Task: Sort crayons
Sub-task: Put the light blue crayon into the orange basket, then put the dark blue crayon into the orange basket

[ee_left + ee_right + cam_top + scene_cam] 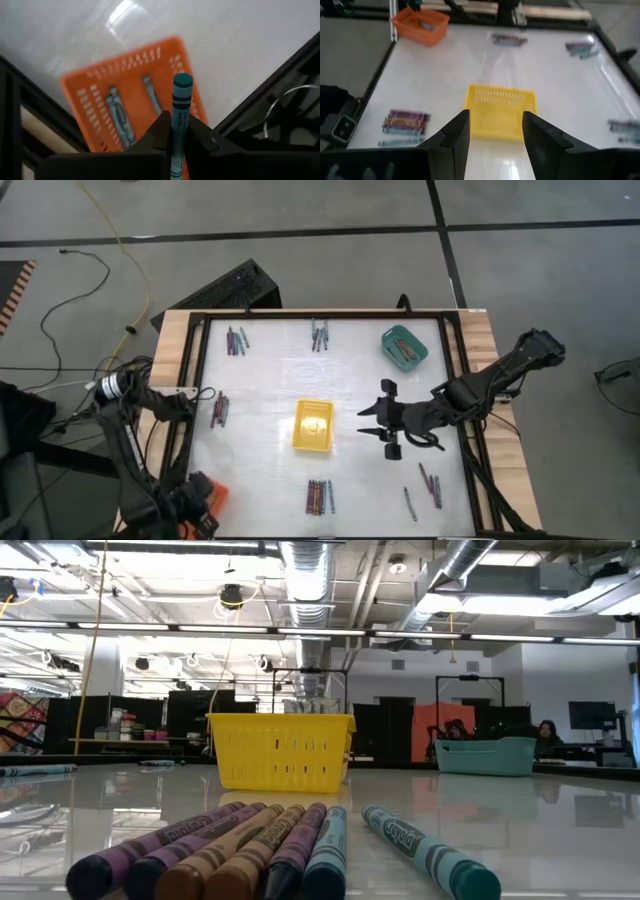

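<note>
My left gripper (pixel 175 127) hangs at the table's near left corner over the orange tray (pixel 85 95), shut on a teal crayon (pixel 181 97). Several bluish-grey crayons (pixel 119 112) lie in that tray. In the high view the same gripper (pixel 192 505) stands beside the orange tray (pixel 213 495). My right gripper (pixel 365 421) is open just right of the yellow tray (pixel 313 425), holding nothing; the wrist view shows its fingers (pixel 495 122) apart, with the yellow tray (pixel 501 112) beyond them. Small bunches of crayons (pixel 319 497) lie flat on the white table. My left gripper pinches the teal crayon between its two fingers, on the paper-wrapped shaft (pixel 176 125). The fingers point steeply down and the crayon runs along them, its teal end (pixel 182 81) sticking out past the fingertips. It hangs clear above the orange tray.
A teal tray (pixel 404 347) holding crayons stands at the far right. More crayon bunches lie at the far left (pixel 236 340), far middle (pixel 319 335), left (pixel 219 410) and near right (pixel 430 485). A black frame (pixel 196 380) borders the table.
</note>
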`<action>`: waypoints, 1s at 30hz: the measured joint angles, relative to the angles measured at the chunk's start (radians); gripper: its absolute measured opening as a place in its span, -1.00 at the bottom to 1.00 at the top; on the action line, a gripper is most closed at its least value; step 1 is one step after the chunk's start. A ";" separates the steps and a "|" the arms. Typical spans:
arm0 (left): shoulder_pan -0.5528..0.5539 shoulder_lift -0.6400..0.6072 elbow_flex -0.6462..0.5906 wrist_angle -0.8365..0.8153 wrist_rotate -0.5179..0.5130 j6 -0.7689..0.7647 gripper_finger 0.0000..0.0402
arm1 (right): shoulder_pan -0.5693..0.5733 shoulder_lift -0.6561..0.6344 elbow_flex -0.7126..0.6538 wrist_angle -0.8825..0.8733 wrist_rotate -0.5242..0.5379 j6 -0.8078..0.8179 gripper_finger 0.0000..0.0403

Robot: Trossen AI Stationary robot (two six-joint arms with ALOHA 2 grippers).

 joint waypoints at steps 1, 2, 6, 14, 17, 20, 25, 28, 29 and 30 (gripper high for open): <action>-0.007 0.010 0.000 0.008 0.000 -0.007 -0.93 | 0.005 0.000 0.000 -0.021 0.000 0.021 -0.13; -0.011 0.019 0.000 0.018 0.001 -0.011 -0.93 | 0.011 0.000 0.000 -0.046 0.000 0.045 -0.13; -0.021 0.046 0.000 0.026 0.000 -0.039 -0.92 | 0.041 0.001 0.000 -0.123 -0.003 0.145 -0.13; -0.024 0.064 0.000 0.018 0.030 -0.040 -0.63 | 0.163 0.024 -0.053 -0.160 -0.028 0.394 -0.13; -0.024 0.064 0.000 0.019 0.040 -0.032 -0.51 | 0.216 0.063 -0.075 -0.169 -0.031 0.496 -0.13; -0.024 0.064 0.000 0.020 0.044 -0.010 -0.41 | 0.257 0.118 -0.091 -0.172 -0.046 0.610 -0.13; -0.017 0.018 0.003 0.008 -0.031 0.026 -0.32 | 0.310 0.232 -0.092 -0.168 -0.103 0.774 -0.13; 0.004 -0.034 0.011 -0.008 -0.137 0.083 -0.32 | 0.331 0.298 -0.082 -0.177 -0.144 0.881 -0.15; 0.013 -0.053 0.013 -0.017 -0.172 0.110 -0.32 | 0.339 0.317 -0.072 -0.175 -0.157 0.908 -0.16; 0.024 -0.073 0.013 -0.019 -0.205 0.142 -0.32 | 0.349 0.337 -0.062 -0.173 -0.168 0.932 -0.17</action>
